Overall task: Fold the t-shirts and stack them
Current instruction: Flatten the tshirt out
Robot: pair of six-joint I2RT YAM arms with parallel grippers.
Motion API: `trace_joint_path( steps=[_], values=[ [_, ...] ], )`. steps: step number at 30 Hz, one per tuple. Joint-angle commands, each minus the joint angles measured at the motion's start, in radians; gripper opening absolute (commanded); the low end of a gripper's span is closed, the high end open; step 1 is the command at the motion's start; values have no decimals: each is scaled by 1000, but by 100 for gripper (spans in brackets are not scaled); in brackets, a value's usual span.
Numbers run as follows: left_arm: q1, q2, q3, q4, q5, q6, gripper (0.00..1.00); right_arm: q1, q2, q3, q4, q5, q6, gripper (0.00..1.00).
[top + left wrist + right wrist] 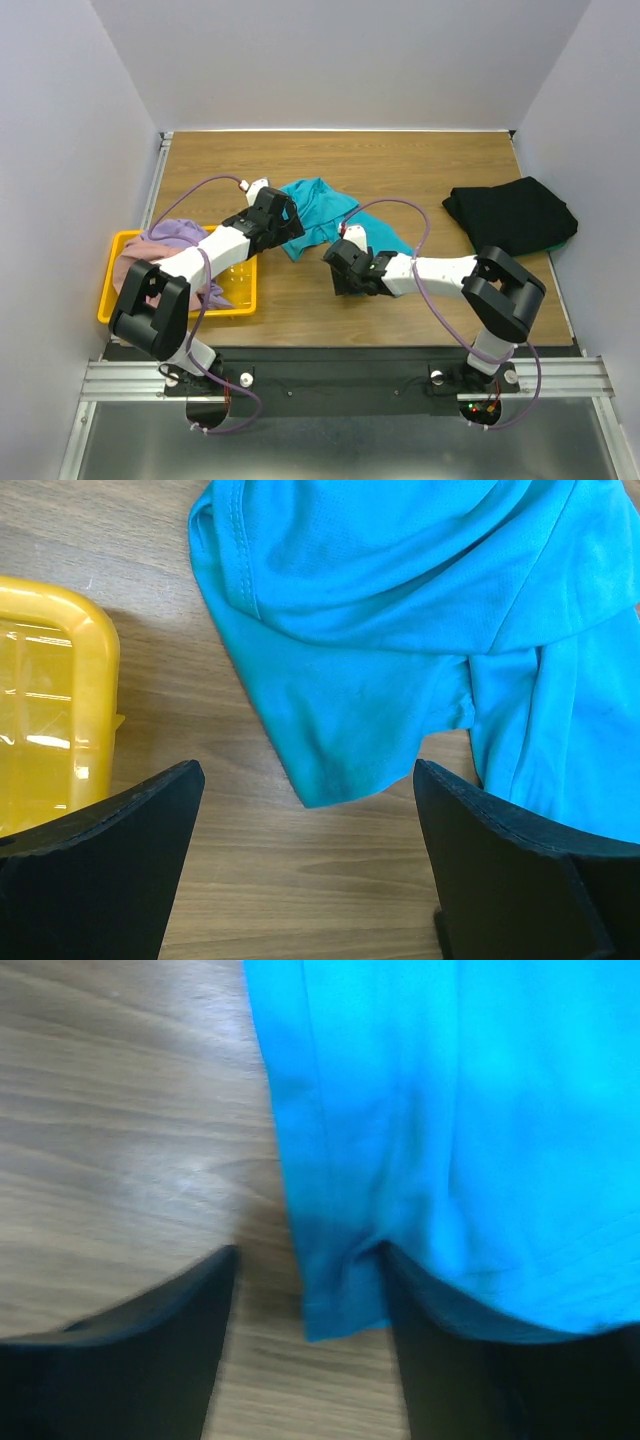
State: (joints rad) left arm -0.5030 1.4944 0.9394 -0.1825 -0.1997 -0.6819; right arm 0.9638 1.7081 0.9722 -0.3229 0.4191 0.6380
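left arm [215, 245] reaches over the yellow tray [108, 285]. left gripper [305, 775] hovers at the left edge of the teal t-shirt [318, 212], jaws wide apart. right gripper [308, 1260] sits low at its near hem, jaws apart, hem corner between them. teal t-shirt lies crumpled mid wooden table [420, 160]. black t-shirt [510, 212] is well right of it, open wood between.

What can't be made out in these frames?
- Teal t-shirt, top view: left arm and right arm cover parts; outline incomplete.
- Right wrist view: blurred.
- Shirts in yellow tray, top view: left arm crosses them; count unclear.
- Green cloth under black t-shirt: only a sliver shows.
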Motion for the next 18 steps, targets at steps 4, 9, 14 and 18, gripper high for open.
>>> trace_joint_path(
  steps=[4,9,14,18],
  values=[
    [-5,-48,-31,14,-3,-16,98,7,-17,-50,-30,167,94,12],
    [-69,-23,-45,18,-10,-25,98,0,-152,-66,-48,262,89,0],
    [-121,46,-53,46,16,-42,96,-83,-336,-116,-57,279,69,0],
    [-164,144,-27,66,33,-57,88,-183,-441,-165,-59,250,63,0]
  ],
)
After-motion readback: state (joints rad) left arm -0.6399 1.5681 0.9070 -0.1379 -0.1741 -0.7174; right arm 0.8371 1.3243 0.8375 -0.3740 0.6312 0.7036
